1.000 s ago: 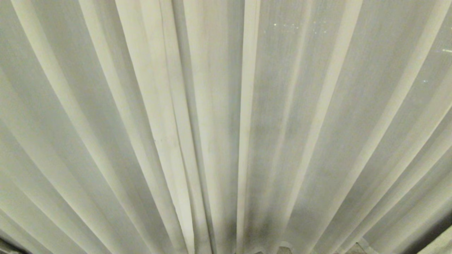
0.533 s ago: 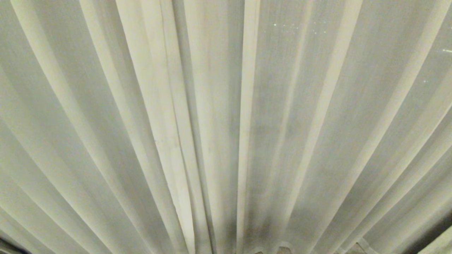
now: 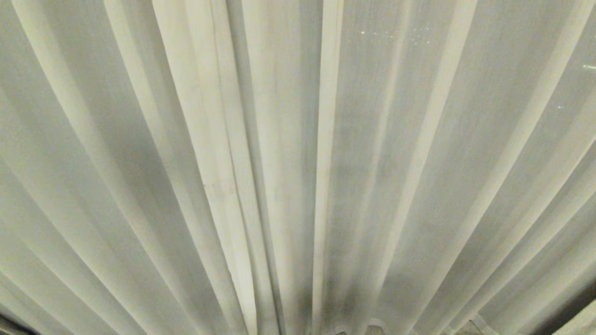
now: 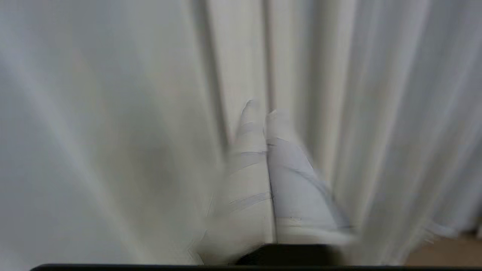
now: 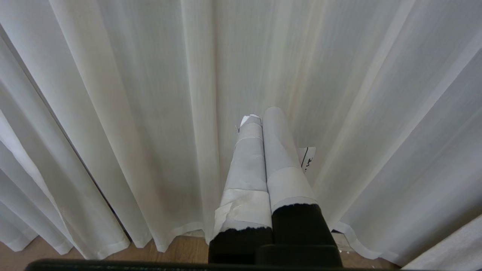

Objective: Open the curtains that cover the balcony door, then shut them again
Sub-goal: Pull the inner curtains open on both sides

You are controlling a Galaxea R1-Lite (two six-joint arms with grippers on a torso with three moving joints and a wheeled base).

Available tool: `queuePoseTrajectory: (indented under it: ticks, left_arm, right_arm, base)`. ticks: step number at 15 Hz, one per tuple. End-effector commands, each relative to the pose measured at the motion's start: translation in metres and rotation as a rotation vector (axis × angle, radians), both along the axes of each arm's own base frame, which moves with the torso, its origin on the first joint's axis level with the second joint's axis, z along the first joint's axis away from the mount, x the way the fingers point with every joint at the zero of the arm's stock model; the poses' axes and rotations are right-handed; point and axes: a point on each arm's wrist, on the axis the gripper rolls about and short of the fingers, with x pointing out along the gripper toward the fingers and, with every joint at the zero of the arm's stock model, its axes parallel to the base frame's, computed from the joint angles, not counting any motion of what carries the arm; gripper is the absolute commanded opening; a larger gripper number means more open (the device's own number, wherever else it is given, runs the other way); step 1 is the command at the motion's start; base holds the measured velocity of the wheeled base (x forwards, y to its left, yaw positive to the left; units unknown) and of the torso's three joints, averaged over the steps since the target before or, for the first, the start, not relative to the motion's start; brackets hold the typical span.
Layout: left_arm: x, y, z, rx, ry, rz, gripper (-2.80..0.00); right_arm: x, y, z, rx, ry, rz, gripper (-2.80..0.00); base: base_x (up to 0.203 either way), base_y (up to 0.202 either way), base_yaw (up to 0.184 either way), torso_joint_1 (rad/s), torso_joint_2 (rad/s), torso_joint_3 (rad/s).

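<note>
The curtains (image 3: 298, 167) hang closed; opening unstarted. The left hand (image 4: 266, 109), fingers together, empty, must reach the centre hem.

Below me runs a brown wood floor (image 5: 180, 248), showing as a narrow strip. From my left wrist I catch only a blurred tan patch of it in one corner. Soft, even light comes through in front, with a few faint bright specks (image 3: 396, 35) high up.
</note>
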Motion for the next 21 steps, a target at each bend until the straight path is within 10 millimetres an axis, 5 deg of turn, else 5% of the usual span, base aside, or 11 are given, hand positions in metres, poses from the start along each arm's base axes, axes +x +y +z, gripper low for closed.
queuePoseTrajectory:
  ticks: [1,8,21]
  left_arm:
    - [0.037,-0.013,0.005,0.015,0.093,-0.059,0.00]
    - [0.074,-0.041,0.011,0.018,0.175,-0.134,0.00]
    - [0.194,-0.087,0.045,-0.059,0.040,0.037,0.00]
  right_arm:
    - [0.000,0.000,0.000,-0.001,0.001,0.001,-2.80]
    - [0.000,0.000,0.000,-0.001,0.001,0.001,-2.80]
    - [0.000,0.000,0.000,-0.001,0.003,0.001,-2.80]
  base:
    - [0.000,0.000,0.000,0.000,0.00,0.000]
    - [0.000,0.000,0.000,0.000,0.00,0.000]
    - [0.000,0.000,0.000,0.000,0.00,0.000]
